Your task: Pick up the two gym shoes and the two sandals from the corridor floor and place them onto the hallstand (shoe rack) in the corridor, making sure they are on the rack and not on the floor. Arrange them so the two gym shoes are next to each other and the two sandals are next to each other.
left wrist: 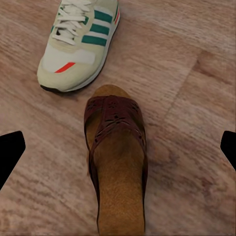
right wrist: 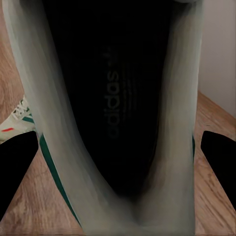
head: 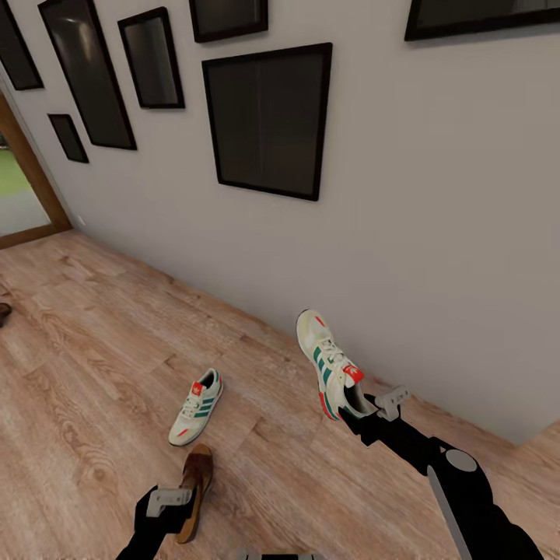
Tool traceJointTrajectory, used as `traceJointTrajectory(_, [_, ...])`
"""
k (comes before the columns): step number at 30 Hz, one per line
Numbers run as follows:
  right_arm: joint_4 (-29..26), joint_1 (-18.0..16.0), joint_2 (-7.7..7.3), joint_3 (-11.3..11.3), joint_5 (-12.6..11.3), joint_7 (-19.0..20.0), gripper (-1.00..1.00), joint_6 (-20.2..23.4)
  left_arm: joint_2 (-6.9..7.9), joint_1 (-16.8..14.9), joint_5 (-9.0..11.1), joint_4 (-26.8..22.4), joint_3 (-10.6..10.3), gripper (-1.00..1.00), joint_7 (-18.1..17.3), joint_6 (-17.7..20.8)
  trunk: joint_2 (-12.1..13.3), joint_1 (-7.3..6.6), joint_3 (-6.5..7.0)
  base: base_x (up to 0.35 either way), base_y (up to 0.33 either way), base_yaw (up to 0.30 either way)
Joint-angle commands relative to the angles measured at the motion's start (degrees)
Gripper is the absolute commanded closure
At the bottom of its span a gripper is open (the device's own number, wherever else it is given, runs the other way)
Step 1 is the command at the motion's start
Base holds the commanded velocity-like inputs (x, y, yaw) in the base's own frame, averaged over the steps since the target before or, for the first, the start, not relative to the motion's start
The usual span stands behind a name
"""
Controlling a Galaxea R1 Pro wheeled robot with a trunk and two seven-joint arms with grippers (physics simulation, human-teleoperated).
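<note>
Near the grey wall (head: 435,257), the right gripper (head: 364,416) holds one gym shoe (head: 330,364) by its heel, lifted clear of the corridor floor (head: 93,365), toe pointing up along the wall. On the planks lies the second gym shoe (head: 197,407), a brown sandal (head: 196,490) just in front of it. Above that sandal hangs the left gripper (head: 167,504), its fingers spread wide and holding nothing.

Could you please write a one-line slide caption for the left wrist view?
Left gripper open above a brown sandal on the wood-plank floor, with a gym shoe just beyond its toe.
</note>
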Motion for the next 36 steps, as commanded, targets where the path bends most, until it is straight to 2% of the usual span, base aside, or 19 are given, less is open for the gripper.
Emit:
traceJointTrajectory(1, [-0.1,0.0,0.01,-0.1,0.2,0.4,1.0,0.3,-0.06,0.0,-0.6,0.1,0.5,-1.0,-0.1,-0.2,0.0,0.01,-0.37,0.0,0.0,0.0])
traceJointTrajectory(7, [-0.1,0.0,0.01,-0.1,0.2,0.4,1.0,0.3,-0.15,-0.7,-0.6,-0.2,0.4,-1.0,1.0,0.1,-0.1,0.16,-2.24,0.0,0.0,0.0])
traceJointTrajectory(18, [0.0,0.0,0.01,-0.1,0.2,0.3,1.0,0.4,-0.21,-5.0,-1.1,-0.2,0.3,-1.0,2.3,0.5,-0.3,0.45,-5.67,0.0,0.0,0.0])
traceJointTrajectory(23, [0.0,0.0,0.01,-0.1,0.2,0.3,1.0,0.3,-0.18,-5.5,-2.1,0.3,0.4,-1.0,2.4,0.5,-0.3,0.58,-7.23,0.0,0.0,0.0])
traceJointTrajectory(36, [0.0,0.0,0.01,-0.1,0.2,0.3,1.0,0.3,-0.14,-5.5,-2.1,0.7,0.5,-1.0,1.8,0.5,-0.5,0.91,-11.29,0.0,0.0,0.0])
